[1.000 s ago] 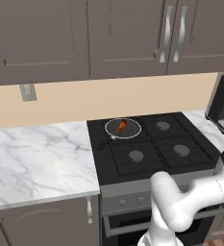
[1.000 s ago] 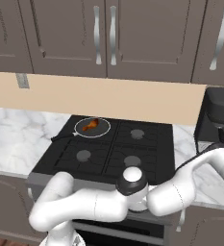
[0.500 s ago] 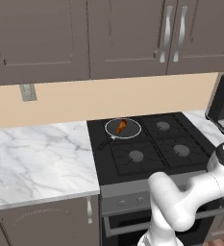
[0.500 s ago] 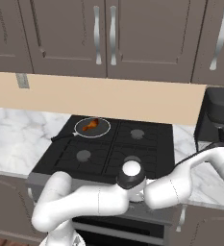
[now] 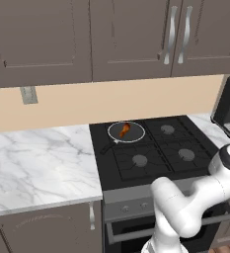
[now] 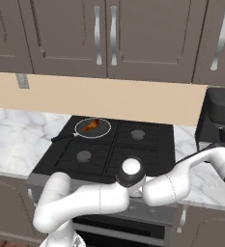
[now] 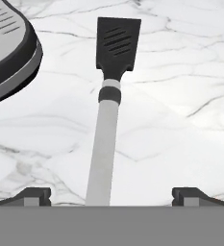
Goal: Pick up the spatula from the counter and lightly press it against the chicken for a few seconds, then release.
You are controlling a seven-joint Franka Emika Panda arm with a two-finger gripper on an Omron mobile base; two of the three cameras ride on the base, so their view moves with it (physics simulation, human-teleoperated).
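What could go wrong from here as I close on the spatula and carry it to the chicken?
1. The open gripper frames the spatula on its handle, far from the blade, so it may pivot when pressed on the chicken.
2. The coffee machine's base sits close beside the blade, and a swing while lifting could clip it.

a black four-burner stove [image 5: 158, 144] stands below a row of dark brown wall cabinets [image 5: 129, 39] with curved metal handles. a round pan [image 5: 137, 134] sits on the rear left burner, handle pointing front-left. a wall outlet [image 5: 28, 95] is set in the beige backsplash [image 5: 151, 99]. a dark coffee machine [image 6: 223, 120] stands right of the stove; its grey slotted tray [image 7: 7, 45] has a dark rim.
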